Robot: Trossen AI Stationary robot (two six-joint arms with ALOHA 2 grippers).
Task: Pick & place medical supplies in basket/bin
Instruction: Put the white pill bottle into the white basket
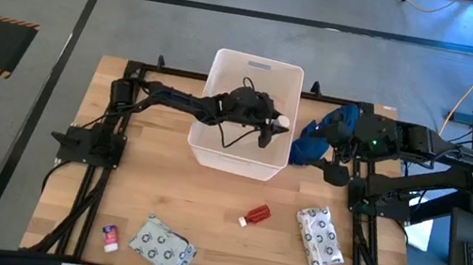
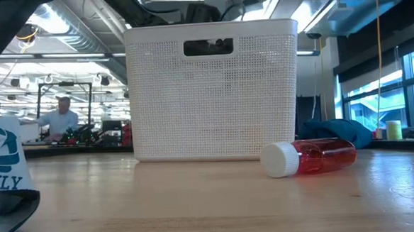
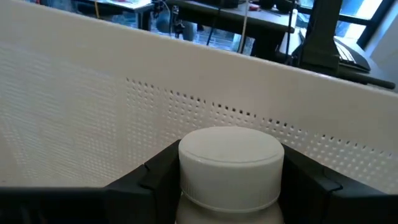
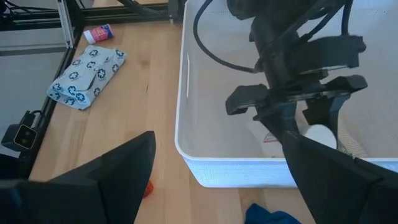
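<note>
The white bin [image 1: 209, 152] stands at the table's far middle. My left gripper [image 1: 273, 129] reaches into it from the left, shut on the white pill bottle [image 3: 230, 158], whose cap [image 1: 284, 119] shows past the fingers. My right gripper [image 4: 217, 186] hovers open just right of the bin, over the dark blue cloth [image 1: 315, 145]. On the near table lie a red vial [image 1: 255, 215] on its side, two dotted packets [image 1: 320, 237] [image 1: 162, 245] lying flat, and a small red and white tube [image 1: 110, 236]. My left gripper pinches the pill bottle between its two fingers [image 3: 155, 177], on the body just below the white cap [image 3: 230, 146]. The bottle stands upright across the fingers, cap end up. It is held inside the bin, near its right wall; whether it touches the bin's floor I cannot tell.
The low view shows the bin's perforated near wall [image 2: 213, 94] with its handle slot, the red vial [image 2: 312, 157] before it and a packet [image 2: 4, 180] close at left. Black frame rails run along both table sides. Bare wood lies between bin and near items. A person stands far behind.
</note>
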